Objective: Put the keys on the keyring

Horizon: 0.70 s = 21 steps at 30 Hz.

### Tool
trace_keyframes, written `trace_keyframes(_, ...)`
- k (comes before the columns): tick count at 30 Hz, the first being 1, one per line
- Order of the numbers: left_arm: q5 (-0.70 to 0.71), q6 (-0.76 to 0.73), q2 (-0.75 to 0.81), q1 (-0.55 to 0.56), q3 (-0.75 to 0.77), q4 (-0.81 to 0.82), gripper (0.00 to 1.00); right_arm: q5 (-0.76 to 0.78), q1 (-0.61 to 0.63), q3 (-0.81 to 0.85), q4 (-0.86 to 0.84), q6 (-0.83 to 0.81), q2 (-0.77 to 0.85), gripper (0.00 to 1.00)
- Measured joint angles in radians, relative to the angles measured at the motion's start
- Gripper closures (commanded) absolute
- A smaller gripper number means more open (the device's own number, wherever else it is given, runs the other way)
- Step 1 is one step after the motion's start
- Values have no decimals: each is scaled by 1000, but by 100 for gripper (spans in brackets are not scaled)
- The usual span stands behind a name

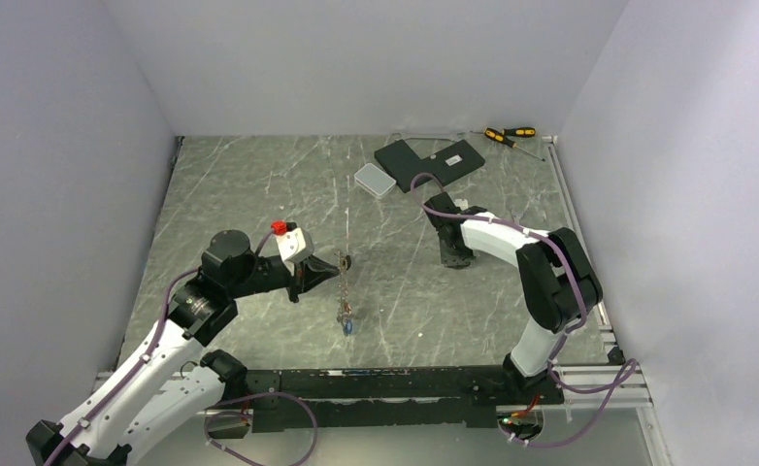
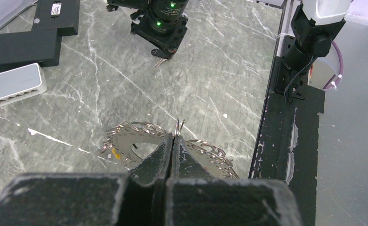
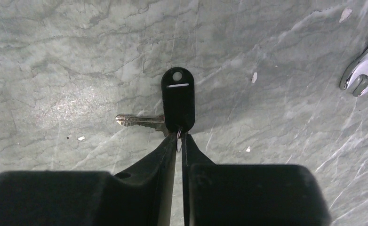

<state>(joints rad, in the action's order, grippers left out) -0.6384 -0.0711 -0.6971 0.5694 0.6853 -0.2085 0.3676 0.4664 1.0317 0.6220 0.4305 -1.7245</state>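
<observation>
Clenched the keyring [image 2: 135,136] in the left gripper [image 2: 172,139], seemingly steadying it, and pinched a black-tagged key [image 3: 176,106] in the right gripper [image 3: 180,139] for threading.

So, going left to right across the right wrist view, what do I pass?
Key → black tag → wrench. The right hand sits directly below the tag, so it has no place in the order.
</observation>
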Motion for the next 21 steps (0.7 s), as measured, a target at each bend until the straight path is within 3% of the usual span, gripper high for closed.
trace_keyframes(3,0,0,0,0,0,0,100,3,0,0,-2,-3,0,100)
trace_keyframes(9,0,0,0,0,0,0,100,26,0,0,-2,-9,0,100)
trace_keyframes(13,0,0,0,0,0,0,100,29,0,0,-1,-13,1,85)
trace_keyframes(21,4,-1,0,0,0,0,100,29,0,-1,1,-20,29,84)
